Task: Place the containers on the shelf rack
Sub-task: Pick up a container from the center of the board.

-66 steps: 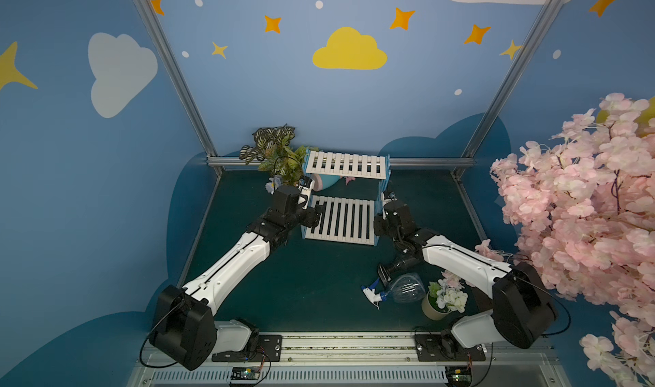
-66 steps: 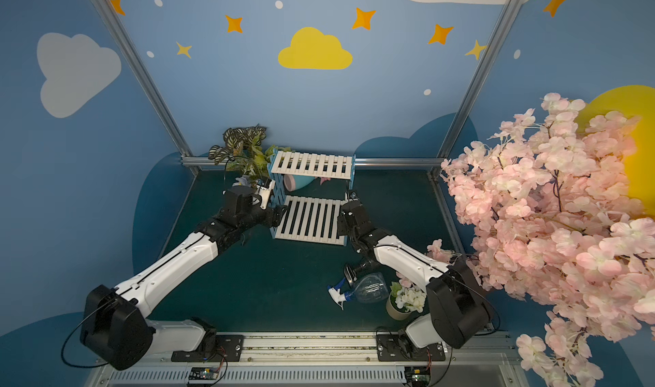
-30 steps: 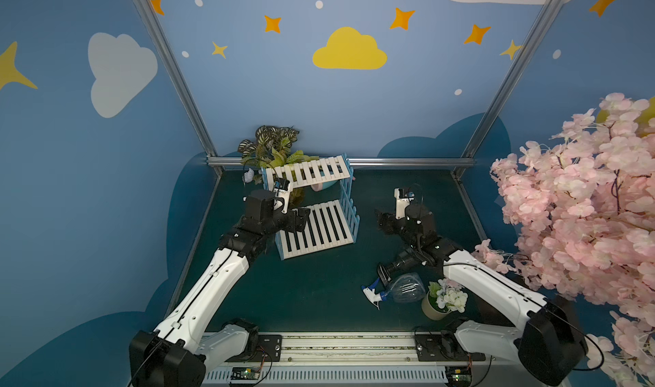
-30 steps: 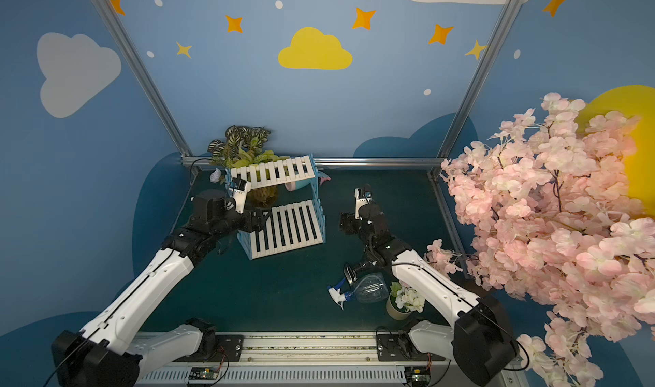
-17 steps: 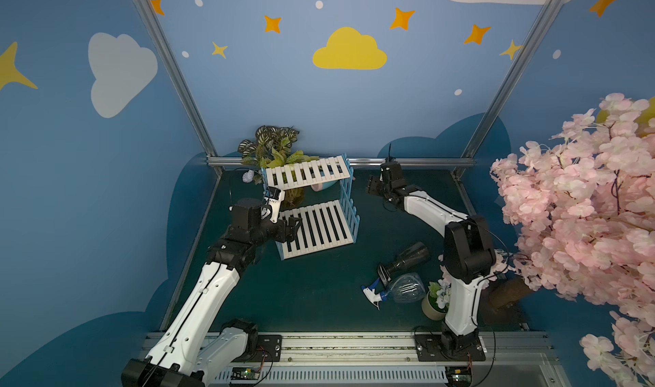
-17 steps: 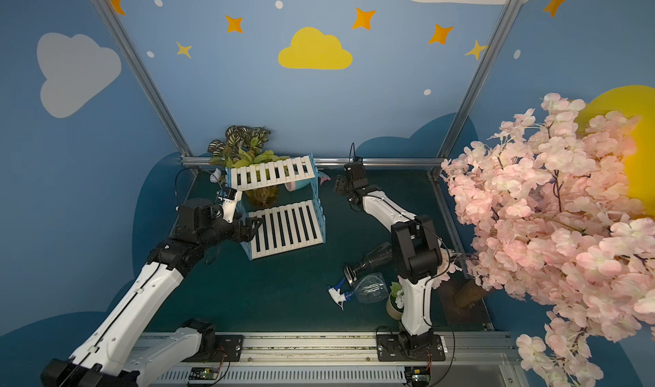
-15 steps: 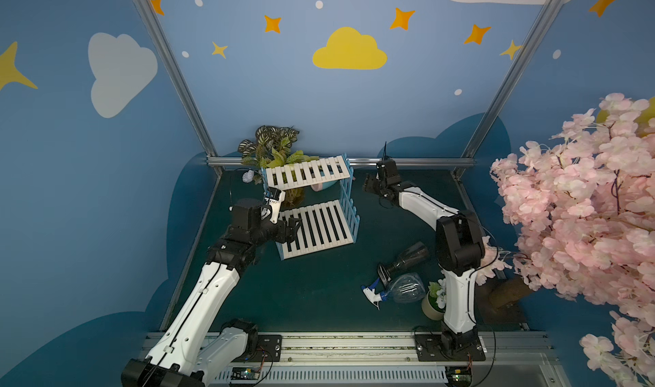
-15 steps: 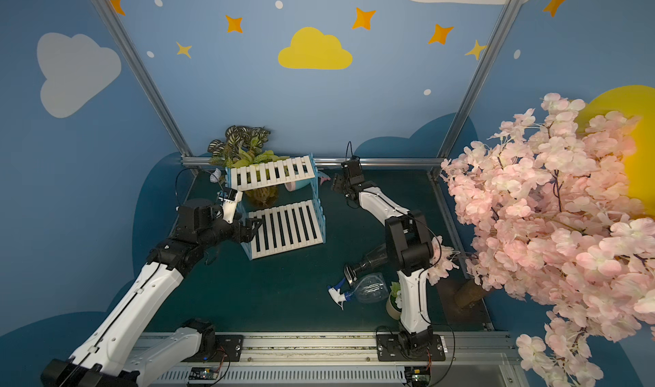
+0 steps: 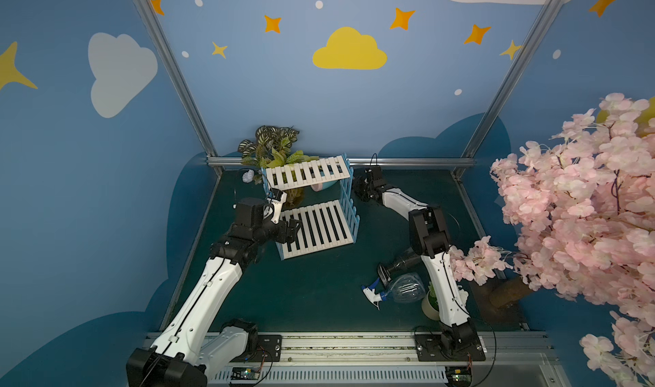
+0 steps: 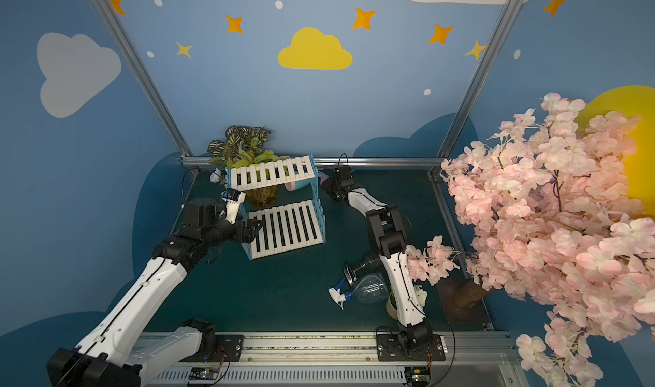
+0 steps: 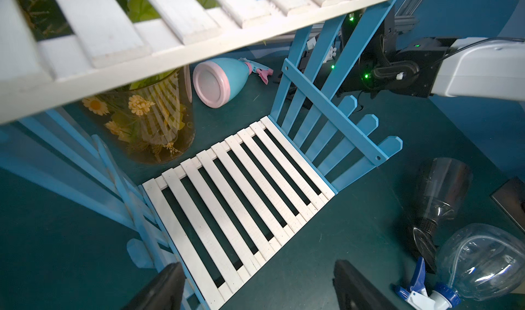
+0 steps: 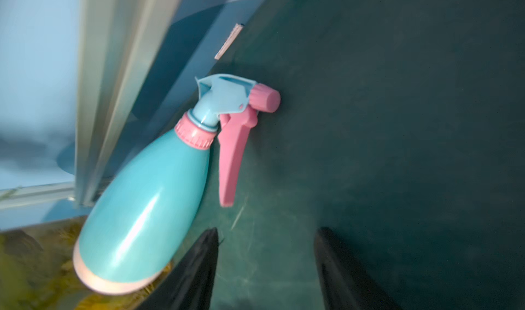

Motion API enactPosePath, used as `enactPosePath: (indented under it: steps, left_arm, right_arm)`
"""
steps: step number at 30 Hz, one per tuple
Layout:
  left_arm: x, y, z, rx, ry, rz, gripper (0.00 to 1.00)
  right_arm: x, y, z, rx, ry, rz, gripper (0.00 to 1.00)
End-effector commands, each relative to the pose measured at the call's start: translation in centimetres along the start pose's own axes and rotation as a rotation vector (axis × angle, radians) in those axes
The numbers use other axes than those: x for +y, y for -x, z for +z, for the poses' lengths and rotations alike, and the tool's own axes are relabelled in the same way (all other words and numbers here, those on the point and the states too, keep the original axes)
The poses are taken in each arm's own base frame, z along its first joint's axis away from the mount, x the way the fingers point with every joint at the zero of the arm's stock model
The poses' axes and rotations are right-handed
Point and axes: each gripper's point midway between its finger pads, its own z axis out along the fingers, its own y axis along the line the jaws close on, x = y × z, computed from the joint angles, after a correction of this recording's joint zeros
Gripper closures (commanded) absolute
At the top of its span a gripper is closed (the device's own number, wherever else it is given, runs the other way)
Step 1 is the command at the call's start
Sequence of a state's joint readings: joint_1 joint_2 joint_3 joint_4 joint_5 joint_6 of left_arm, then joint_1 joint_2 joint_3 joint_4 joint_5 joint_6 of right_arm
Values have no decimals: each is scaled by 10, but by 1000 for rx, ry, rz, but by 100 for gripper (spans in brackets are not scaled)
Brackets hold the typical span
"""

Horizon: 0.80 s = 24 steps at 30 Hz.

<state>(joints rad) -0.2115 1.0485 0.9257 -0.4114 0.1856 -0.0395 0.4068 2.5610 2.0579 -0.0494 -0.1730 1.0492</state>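
The shelf rack (image 9: 312, 222) stood toward the back of the table (image 9: 312, 303), left of middle and a bit skewed to the back edge. All three bottles were lying on their sides on the table top, so none had made it onto the rack.

The light blue bottle with pink trim (image 12: 147, 203) was right behind the rack, close to the back edge. Its pink base sat next to the amber vase (image 11: 147, 124) and its trigger end pointed toward the right side.

The right gripper (image 12: 267, 266) was down low just beside that bottle, jaws apart with nothing between them. Couldn't tell if one finger was actually touching the body.

The left gripper (image 11: 258, 286) sat at the front left corner of the rack's lower shelf, spread wide and holding nothing.

The dark smoky bottle (image 9: 400, 263) and the clear bottle (image 9: 404, 289) lay up against each other toward the front right corner, by the cream flower pot (image 9: 430, 303).
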Motion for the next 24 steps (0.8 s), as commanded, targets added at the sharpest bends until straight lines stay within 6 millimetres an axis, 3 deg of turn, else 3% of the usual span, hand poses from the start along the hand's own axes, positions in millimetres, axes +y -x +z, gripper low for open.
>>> enactPosePath:
  steps: [1, 5, 9, 18, 24]
  left_arm:
    - [3, -2, 2, 13, 9, 8, 14]
    - [4, -3, 4, 19, 13, 2, 14]
    - [5, -2, 5, 19, 15, 2, 14]
    - [9, -5, 7, 28, 33, 10, 14]
    - [10, -4, 7, 24, 39, 16, 14]
  right_arm:
    - [25, 13, 9, -15, 156, 171, 43]
    - [32, 16, 23, -3, 212, 263, 46]
    - [21, 12, 40, 18, 205, 331, 49]
    - [17, 3, 45, 20, 178, 358, 57]
    - [14, 8, 53, 2, 196, 389, 64]
